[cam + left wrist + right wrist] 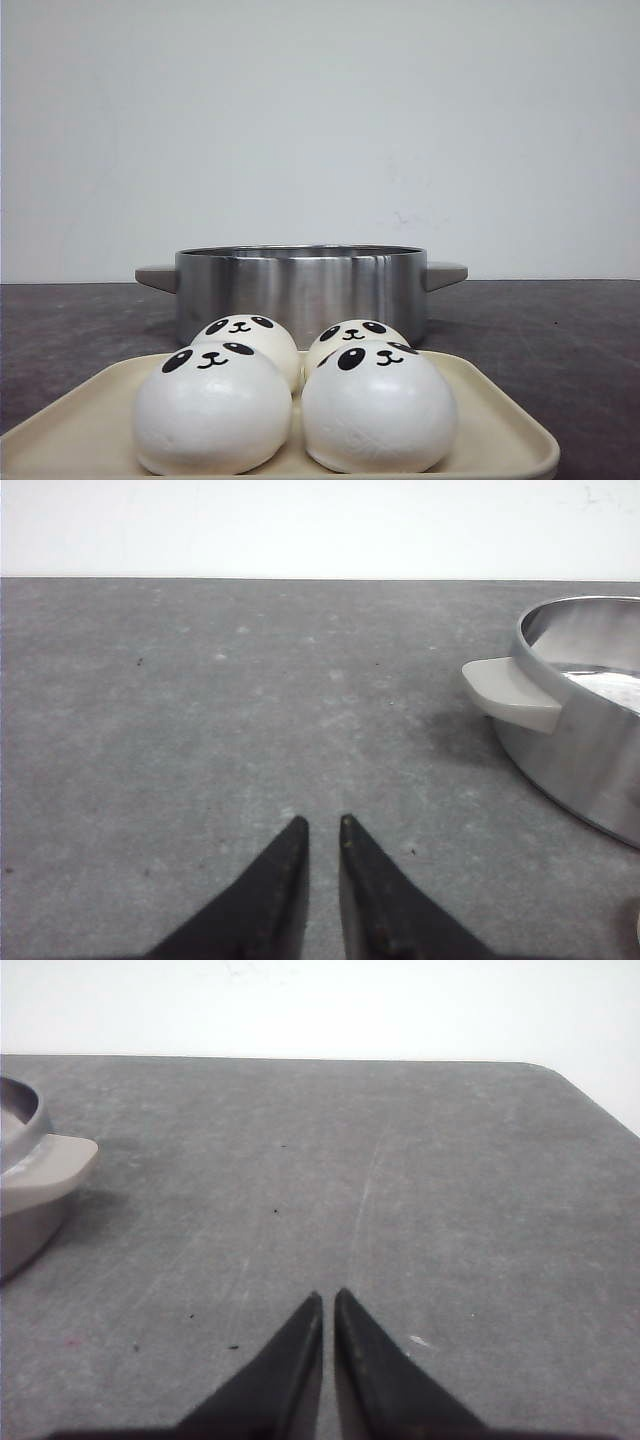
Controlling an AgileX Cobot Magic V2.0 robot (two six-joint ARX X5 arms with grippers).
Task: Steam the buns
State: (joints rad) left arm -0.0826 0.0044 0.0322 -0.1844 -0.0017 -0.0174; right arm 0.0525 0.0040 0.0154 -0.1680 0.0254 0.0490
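Observation:
Several white panda-faced buns sit on a cream tray [500,420] at the front: front left [212,410], front right [378,408], back left [250,338], back right [352,338]. Behind them stands a steel pot [300,290] with grey handles. My left gripper [322,825] is shut and empty over the bare table, to the left of the pot [590,730]. My right gripper [328,1298] is shut and empty over the table, to the right of the pot's handle [45,1170]. Neither gripper shows in the front view.
The dark grey table [560,330] runs back to a white wall. Its far right corner [560,1075] is rounded. The pot's left handle [510,692] sticks out toward my left gripper's side.

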